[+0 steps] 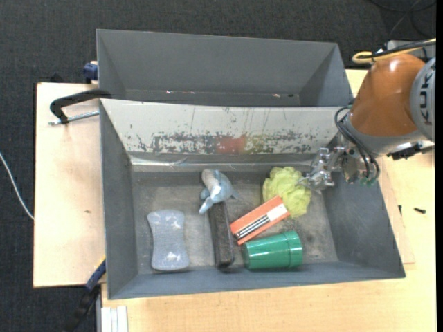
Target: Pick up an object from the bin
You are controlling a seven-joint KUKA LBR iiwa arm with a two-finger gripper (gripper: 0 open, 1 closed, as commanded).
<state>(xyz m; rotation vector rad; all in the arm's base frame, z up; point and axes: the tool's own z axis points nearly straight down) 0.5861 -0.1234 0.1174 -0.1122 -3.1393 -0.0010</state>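
Camera view puts your end effector (322, 171) at the bin's (208, 68) three o'clock, just beside the yellow-green puff (287, 189) at its eight o'clock, likely the nearest pick; clenched or released, you cannot tell.

Pale blue sponge (168, 239) lies flat, near-left. Just right of it is a long dark block (222, 239) w/ a grey-blue toy fish (215, 189) at its far end. Further right, an orange-white box (259, 220) lies diagonal, touching a green cup (273, 250) on its side, nearer.
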